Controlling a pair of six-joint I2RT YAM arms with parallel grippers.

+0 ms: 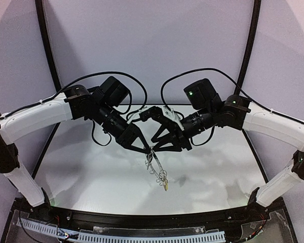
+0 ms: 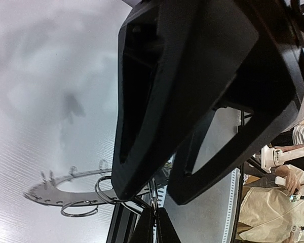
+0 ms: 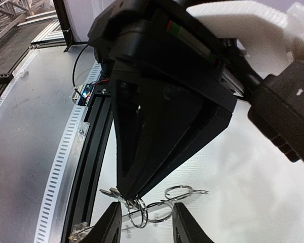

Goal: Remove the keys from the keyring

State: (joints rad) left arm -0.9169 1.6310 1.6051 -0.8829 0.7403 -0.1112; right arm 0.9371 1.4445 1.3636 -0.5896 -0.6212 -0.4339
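Observation:
The keyring [image 1: 157, 169] hangs in the air over the table's middle, its wire loops dangling. A yellow-headed key [image 1: 165, 186] hangs at its lowest end. I cannot pick out the black-headed key. My left gripper [image 1: 148, 150] is shut on a wire loop at the hoop's top end; its own view shows the gripper [image 2: 154, 215] pinching the wire, with the flat grey hoop [image 2: 50, 191] off to the left. My right gripper [image 1: 155, 146] is open. In its own view the right gripper [image 3: 142, 223] straddles the loops [image 3: 142, 212] just under the left gripper's tips, apart from them.
The white table [image 1: 218, 167] lies below the hanging ring. The black rail and slotted strip [image 1: 142, 234] run along the near edge. Both arms' cables loop behind the grippers. The right gripper's open fingers [image 2: 126, 187] crowd the left wrist view.

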